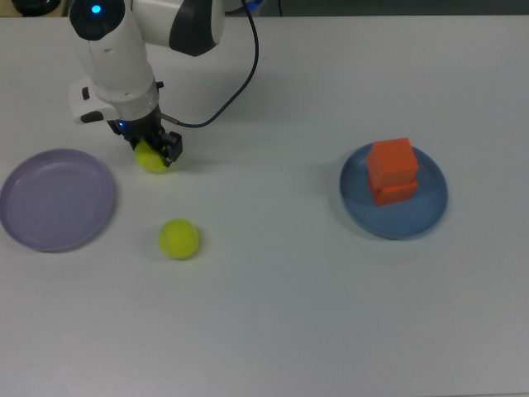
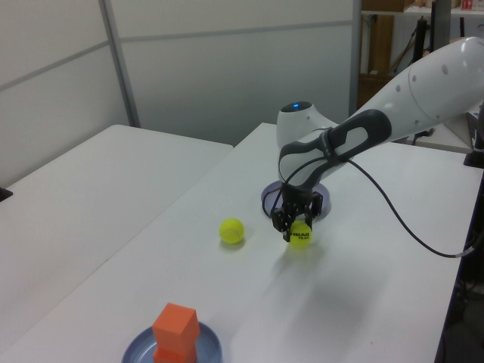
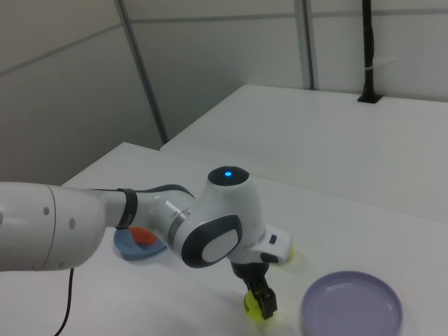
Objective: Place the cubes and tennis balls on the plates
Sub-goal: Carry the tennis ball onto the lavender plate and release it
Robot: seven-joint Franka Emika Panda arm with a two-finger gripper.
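Observation:
My gripper is down at the table with its fingers shut around a tennis ball, which the left view shows with black lettering. The second tennis ball lies loose on the table nearer the top view's bottom. An empty lavender plate sits at the top view's left, close to the gripper. Two orange cubes stand stacked on the blue plate at the top view's right. In the right view the arm hides most of the blue plate.
A black cable loops from the arm over the table's far part in the top view. A second white table stands beside this one in the left view, with a wall panel behind.

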